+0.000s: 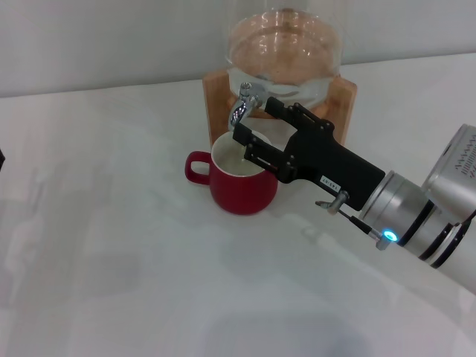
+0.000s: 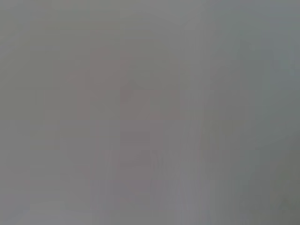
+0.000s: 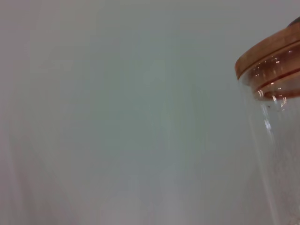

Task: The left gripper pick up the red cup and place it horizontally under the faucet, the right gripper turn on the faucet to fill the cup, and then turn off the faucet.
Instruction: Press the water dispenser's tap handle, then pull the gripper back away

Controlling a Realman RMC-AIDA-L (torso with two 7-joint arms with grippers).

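Head view: red cup (image 1: 242,181) stands upright on the white table (image 1: 111,260), directly below the faucet (image 1: 245,103) spout, handle toward the robot's left. Faucet is mounted on a glass jar (image 1: 286,52) in a wooden stand (image 1: 343,100). Right gripper (image 1: 249,128) reaches in from the right, jaws spread, upper jaw by the faucet, lower jaw over the cup's rim. Left gripper not seen.

Left wrist view: uniform grey, nothing distinguishable.

Right wrist view: glass jar wall and its wooden lid (image 3: 269,51) at the edge; own fingers not shown.
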